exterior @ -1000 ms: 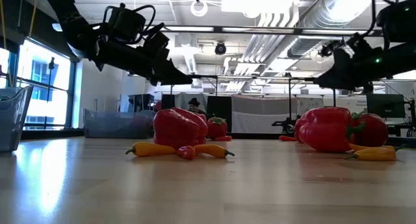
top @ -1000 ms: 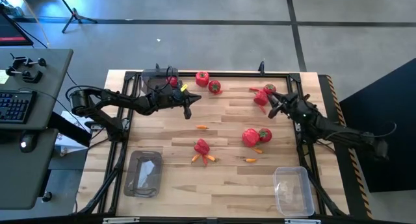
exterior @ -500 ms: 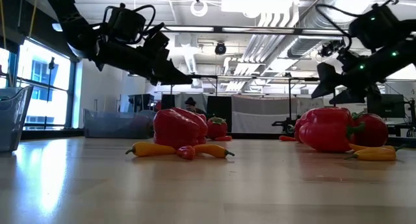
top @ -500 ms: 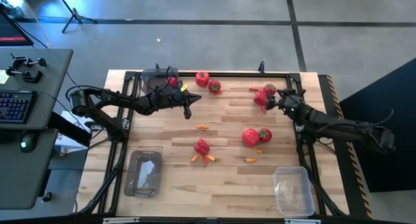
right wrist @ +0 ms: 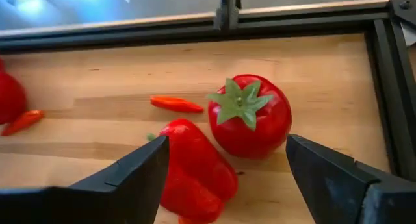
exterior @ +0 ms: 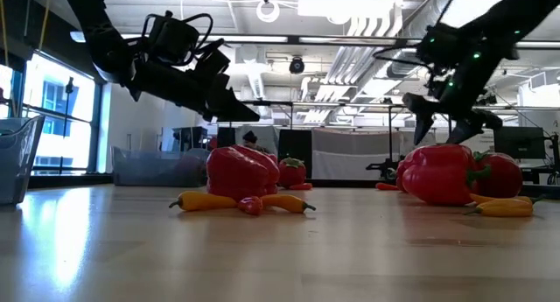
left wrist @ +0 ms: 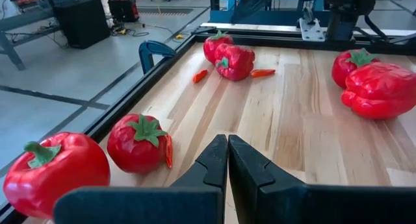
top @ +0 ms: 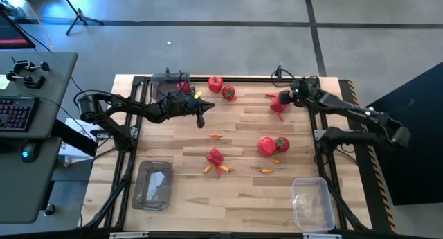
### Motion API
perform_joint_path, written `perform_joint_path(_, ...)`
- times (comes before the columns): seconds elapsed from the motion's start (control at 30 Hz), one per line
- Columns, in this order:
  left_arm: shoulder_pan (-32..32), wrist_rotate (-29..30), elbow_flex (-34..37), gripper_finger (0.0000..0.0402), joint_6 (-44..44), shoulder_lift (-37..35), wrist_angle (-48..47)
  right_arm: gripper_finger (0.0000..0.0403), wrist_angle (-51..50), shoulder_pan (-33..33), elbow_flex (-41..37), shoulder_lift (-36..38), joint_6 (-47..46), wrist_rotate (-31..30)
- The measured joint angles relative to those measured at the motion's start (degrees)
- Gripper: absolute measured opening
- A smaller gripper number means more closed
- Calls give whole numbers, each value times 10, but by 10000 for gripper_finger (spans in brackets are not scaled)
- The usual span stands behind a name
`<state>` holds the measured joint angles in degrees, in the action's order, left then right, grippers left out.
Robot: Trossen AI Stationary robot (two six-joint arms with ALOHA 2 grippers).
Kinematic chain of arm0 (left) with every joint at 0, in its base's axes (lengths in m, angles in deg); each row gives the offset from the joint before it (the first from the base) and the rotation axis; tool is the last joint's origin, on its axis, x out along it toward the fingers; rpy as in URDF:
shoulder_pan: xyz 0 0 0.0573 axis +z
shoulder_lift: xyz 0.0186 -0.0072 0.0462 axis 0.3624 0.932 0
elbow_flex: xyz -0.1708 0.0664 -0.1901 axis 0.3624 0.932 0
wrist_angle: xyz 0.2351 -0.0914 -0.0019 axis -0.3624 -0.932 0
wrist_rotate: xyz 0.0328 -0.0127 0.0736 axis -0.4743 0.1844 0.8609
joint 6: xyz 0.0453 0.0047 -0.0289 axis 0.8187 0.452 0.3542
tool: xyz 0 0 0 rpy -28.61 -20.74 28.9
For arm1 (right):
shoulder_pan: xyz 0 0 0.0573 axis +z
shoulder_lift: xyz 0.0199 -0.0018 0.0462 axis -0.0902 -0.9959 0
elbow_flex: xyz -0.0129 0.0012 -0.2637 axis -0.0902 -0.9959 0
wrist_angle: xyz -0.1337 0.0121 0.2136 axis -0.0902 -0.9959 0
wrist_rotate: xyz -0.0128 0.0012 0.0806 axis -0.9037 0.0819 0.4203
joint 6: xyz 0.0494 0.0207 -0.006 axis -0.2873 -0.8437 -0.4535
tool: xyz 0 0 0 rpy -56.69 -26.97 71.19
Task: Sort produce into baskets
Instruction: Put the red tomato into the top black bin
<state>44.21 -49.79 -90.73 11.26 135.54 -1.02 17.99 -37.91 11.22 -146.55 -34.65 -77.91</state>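
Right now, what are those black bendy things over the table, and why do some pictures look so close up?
They are two robot arms, each ending in a two-finger claw called a gripper. One camera looks straight down, one sits level with the wooden table, and one rides on each arm's wrist, so those pictures look close up. The left gripper is shut and holds nothing. The right gripper is open above a round red fruit and a red bell pepper, holding nothing. More peppers, fruits and little orange pieces lie around. Three clear tubs wait at the table's edges; the tub near the right arm looks empty.
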Motion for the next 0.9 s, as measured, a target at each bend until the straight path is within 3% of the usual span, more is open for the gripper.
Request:
perform_joint_path(0.4,0,0,0,0,0,0,-1,299,-67,-50,115,-196,28,17)
perform_joint_path(0.9,0,0,0,0,1,0,-6,290,-84,-61,150,-296,67,32)
